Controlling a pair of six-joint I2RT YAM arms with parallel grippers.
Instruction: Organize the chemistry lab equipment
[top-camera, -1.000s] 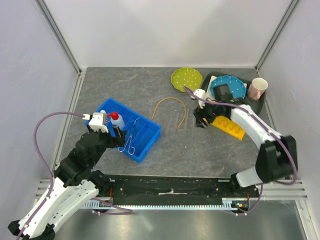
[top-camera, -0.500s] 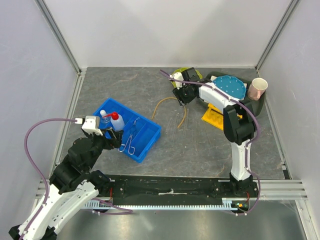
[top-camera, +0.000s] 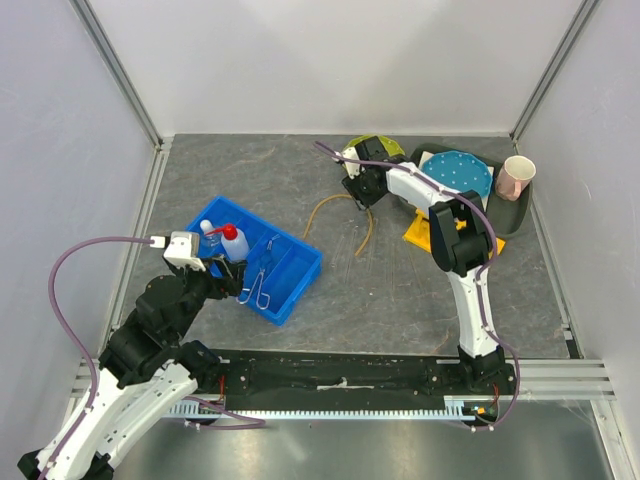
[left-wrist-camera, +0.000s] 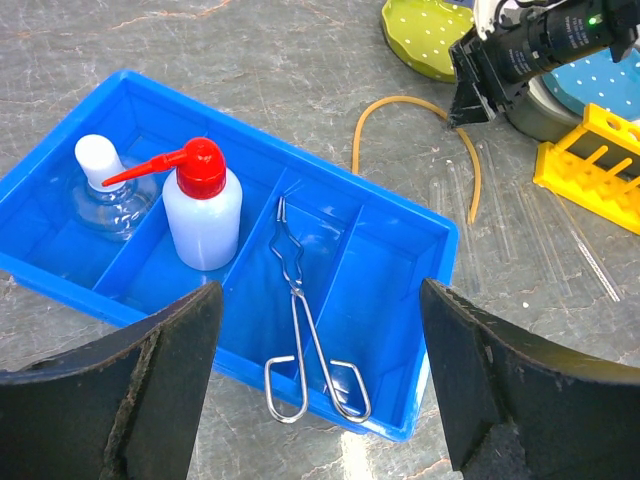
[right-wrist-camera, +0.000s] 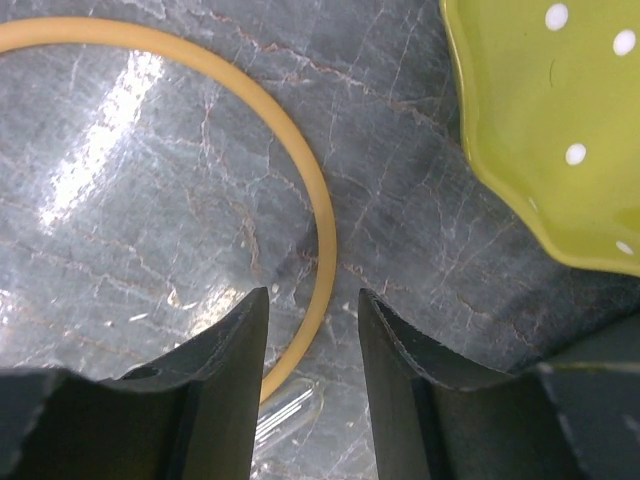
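Note:
The blue tray (top-camera: 262, 262) holds the white-stoppered flask (left-wrist-camera: 110, 190), the red-capped squeeze bottle (left-wrist-camera: 203, 215) and the metal wire tongs (left-wrist-camera: 305, 330), each in its own compartment. My left gripper (left-wrist-camera: 320, 290) hovers open above the tray's near side, holding nothing. The tan rubber tube (top-camera: 345, 198) lies in an arc on the table. My right gripper (right-wrist-camera: 308, 300) is low over the arc's far right part. Its jaws stand open on either side of the tube (right-wrist-camera: 200, 50) without pinching it. Thin glass tubes (left-wrist-camera: 575, 240) lie loose on the table; one end (right-wrist-camera: 290, 410) shows under the right gripper.
A green dotted plate (top-camera: 372, 152) lies just behind the right gripper. A blue dotted plate (top-camera: 460, 172) rests on a dark tray (top-camera: 510, 212), with a pink cup (top-camera: 517, 177) at its right. A yellow rack (top-camera: 420, 228) sits under the right forearm. Walls enclose three sides.
My right arm swung left and away from the yellow rack to the top of the tube's arc, and its jaws narrowed. The left gripper hardly moved.

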